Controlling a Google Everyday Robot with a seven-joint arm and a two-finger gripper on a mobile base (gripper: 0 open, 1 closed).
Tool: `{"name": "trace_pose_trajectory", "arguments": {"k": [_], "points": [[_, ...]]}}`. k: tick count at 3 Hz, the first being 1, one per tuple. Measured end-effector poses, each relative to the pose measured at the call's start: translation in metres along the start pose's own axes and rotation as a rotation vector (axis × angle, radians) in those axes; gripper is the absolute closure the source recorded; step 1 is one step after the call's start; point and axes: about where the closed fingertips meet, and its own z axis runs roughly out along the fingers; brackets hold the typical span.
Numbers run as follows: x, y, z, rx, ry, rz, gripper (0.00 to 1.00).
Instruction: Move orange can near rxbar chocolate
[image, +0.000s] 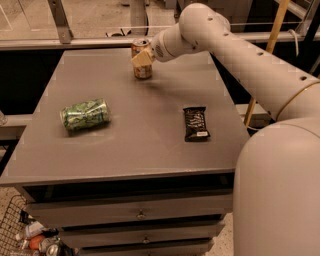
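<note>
The orange can (142, 71) stands upright at the far middle of the grey table (140, 145), its silver top toward the back edge. My gripper (142, 57) is right at the can and lies across its upper front, hiding part of it. The arm (240, 47) reaches in from the right. The rxbar chocolate (195, 123), a dark wrapper with white lettering, lies flat on the right side of the table, well to the front right of the can.
A green patterned can (85, 114) lies on its side on the left part of the table. Drawers (140, 215) sit under the tabletop. A wire basket with bottles (30, 240) stands at the lower left. A railing (60, 22) runs behind the table.
</note>
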Motion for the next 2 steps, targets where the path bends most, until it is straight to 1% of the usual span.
{"name": "trace_pose_trajectory", "arguments": {"k": [1, 2], "points": [[-0.003, -0.002, 0.001, -0.002, -0.022, 0.001, 0.65], [-0.008, -0.008, -0.013, 0.000, -0.030, -0.015, 0.87]]}}
